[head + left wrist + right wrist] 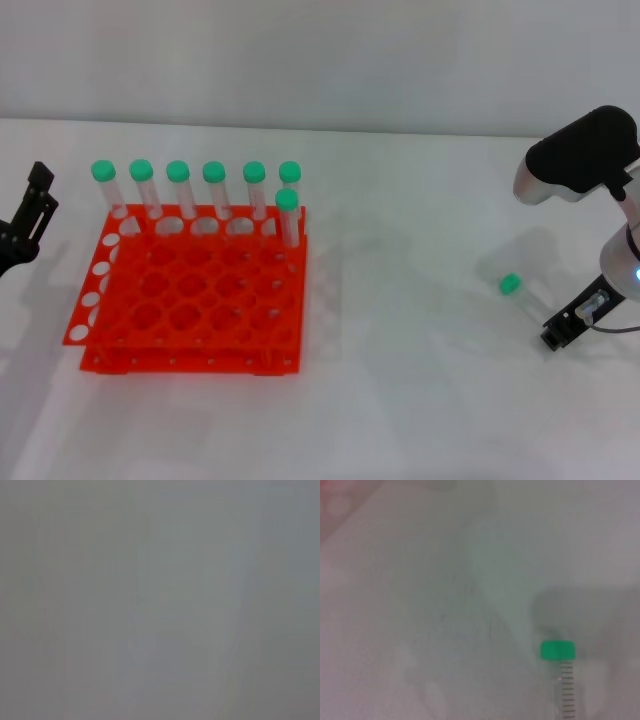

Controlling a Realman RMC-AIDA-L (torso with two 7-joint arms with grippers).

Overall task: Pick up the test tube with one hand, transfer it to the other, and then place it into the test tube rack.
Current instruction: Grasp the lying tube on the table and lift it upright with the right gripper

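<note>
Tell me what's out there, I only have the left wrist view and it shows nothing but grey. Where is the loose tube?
Observer: The test tube lies on the table on the robot's right side, far from the test tube rack.
Operator: Is the right arm near it?
Observer: Yes, the right gripper is low, right beside the tube's clear end.
Operator: And my left arm?
Observer: The left gripper is at the far left edge of the head view, left of the rack.
Operator: Any slots taken?
Observer: Seven green-capped tubes stand along the rack's back rows.
</note>
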